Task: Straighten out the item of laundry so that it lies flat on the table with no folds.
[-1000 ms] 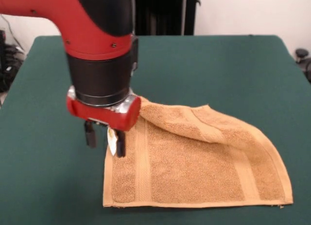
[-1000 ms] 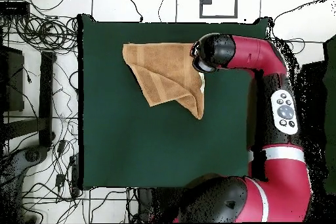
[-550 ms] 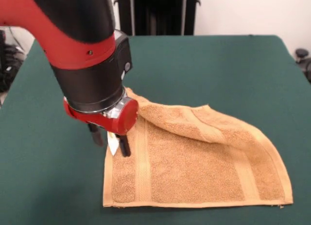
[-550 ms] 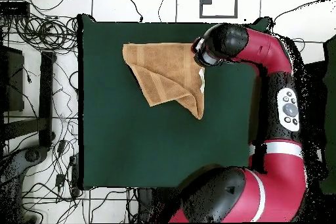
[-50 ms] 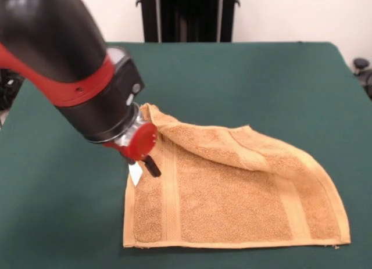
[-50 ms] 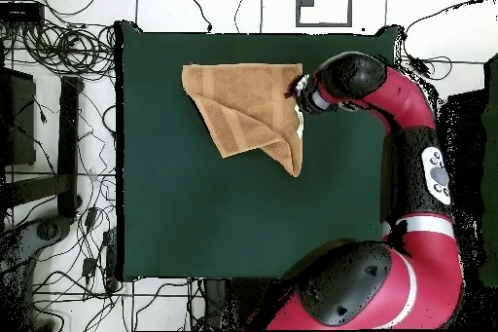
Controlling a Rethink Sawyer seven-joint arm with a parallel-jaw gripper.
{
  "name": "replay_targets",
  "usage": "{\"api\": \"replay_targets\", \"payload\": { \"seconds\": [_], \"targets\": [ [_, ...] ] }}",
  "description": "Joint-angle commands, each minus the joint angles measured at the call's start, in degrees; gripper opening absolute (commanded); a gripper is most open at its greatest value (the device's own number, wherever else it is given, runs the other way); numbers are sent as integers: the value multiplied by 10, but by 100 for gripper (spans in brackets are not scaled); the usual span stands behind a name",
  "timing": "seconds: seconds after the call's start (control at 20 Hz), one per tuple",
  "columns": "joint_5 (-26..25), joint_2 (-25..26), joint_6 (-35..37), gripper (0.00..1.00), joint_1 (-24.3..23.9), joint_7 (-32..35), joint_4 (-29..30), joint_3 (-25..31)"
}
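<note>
Lying on dark green felt tabletop [image 5: 244,83]: squarish orange-tan terry towel [image 5: 232,193], far part folded over itself. Tilted black pincer [image 5: 142,167] at towel's white-label corner; opening, grip: cannot tell.

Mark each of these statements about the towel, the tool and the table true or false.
1. The towel lies fully flat. False: one corner is folded over onto it.
2. The tool is at the towel's edge by the white label. True.
3. The table is covered in green cloth. True.
4. The towel hangs over the table's edge. False: it lies wholly on the table.
5. The arm comes straight down. False: it is tilted.
</note>
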Motion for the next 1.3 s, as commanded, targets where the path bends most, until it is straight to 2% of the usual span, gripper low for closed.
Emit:
{"api": "replay_targets", "payload": {
  "seconds": [0.05, 0.35, 0.55, 0.95, 1.3],
  "targets": [
    [43, 1, 40, 100, -1, -26, 93, 40],
    [86, 22, 100, 100, -7, -11, 96, 57],
    [110, 35, 112, 100, -7, -7, 96, 60],
    [112, 57, 111, 100, 5, -18, 59, 44],
    [121, 46, 74, 100, -2, -14, 96, 49]
  ]
}}
